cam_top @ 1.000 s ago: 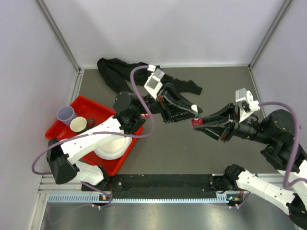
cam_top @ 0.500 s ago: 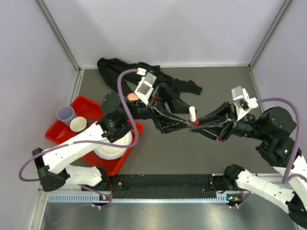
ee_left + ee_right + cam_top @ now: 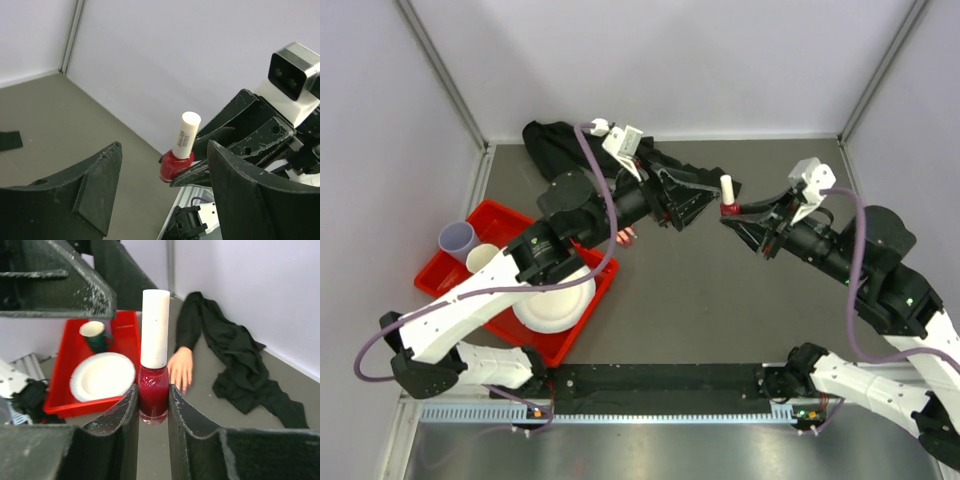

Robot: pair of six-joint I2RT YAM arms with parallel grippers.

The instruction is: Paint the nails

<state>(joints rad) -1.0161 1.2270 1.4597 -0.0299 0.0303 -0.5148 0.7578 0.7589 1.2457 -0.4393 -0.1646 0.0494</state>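
My right gripper (image 3: pixel 152 396) is shut on the red body of a small polish bottle (image 3: pixel 153 390), held upright in the air with its white cap (image 3: pixel 154 327) on. In the top view this bottle (image 3: pixel 726 192) sits at the right gripper (image 3: pixel 729 214) tip. My left gripper (image 3: pixel 699 204) stands open just left of it, touching nothing. The left wrist view shows the bottle (image 3: pixel 176 164) beyond the left gripper's (image 3: pixel 165 147) wide-apart fingers. The pale mannequin hand (image 3: pixel 181 367) lies flat on the table, its small nails (image 3: pixel 185 386) towards me, its black sleeve (image 3: pixel 235 355) trailing behind.
A red tray (image 3: pixel 440 275) at the left holds a white plate (image 3: pixel 555 310) and two cups (image 3: pixel 457 238) (image 3: pixel 483 260). The black sleeve cloth (image 3: pixel 555 150) spreads along the back wall. A black rail (image 3: pixel 660 380) runs along the near edge.
The left gripper has opened off the bottle's cap and drawn back. Both arms have shifted towards the back wall, the right one carrying the capped bottle.
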